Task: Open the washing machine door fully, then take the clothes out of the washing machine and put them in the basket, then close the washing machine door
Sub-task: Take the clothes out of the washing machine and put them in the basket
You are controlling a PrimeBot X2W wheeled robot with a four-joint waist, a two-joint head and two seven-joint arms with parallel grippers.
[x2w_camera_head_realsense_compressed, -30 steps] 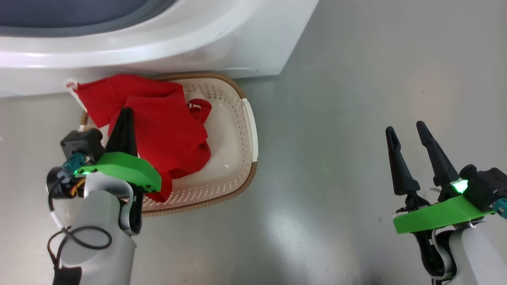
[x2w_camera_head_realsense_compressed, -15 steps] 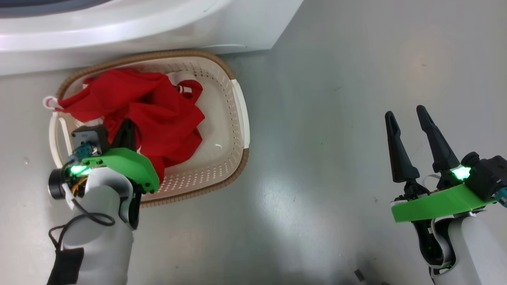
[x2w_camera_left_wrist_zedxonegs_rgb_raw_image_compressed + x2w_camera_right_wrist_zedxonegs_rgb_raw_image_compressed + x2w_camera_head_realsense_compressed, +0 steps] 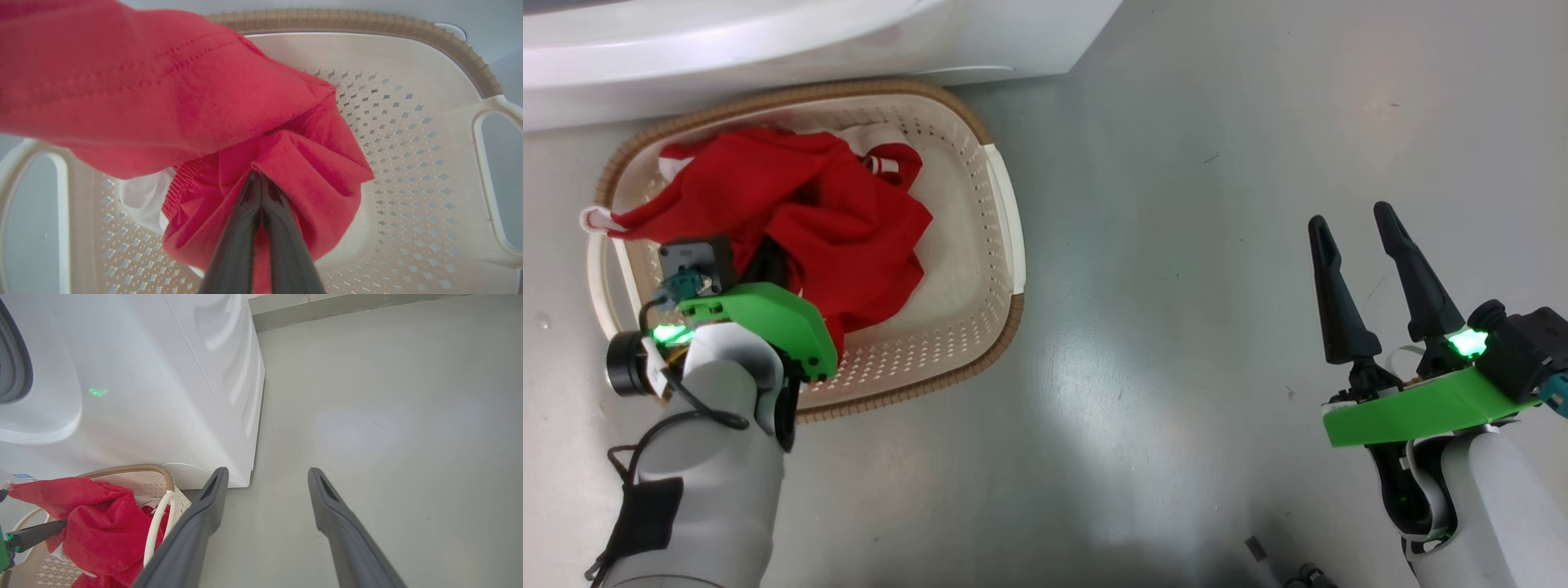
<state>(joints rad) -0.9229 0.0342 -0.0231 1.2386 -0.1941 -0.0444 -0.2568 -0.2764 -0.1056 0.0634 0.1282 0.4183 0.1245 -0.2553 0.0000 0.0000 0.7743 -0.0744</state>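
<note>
The left gripper point(image 3: 258, 176) clamps the clothes point(image 3: 171, 94), bunched at its tips over the basket point(image 3: 412, 134) (right gripper point(image 3: 1350, 217) spread, well apart).

Glossy grey floor point(image 3: 1217, 163), darker strip point(image 3: 367, 308) along its far edge

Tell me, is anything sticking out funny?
Yes. One white cuff of the clothes pokes over the left rim of the basket instead of lying inside. The left gripper is shut on the bundle. Nothing else looks spilled or broken.
</note>
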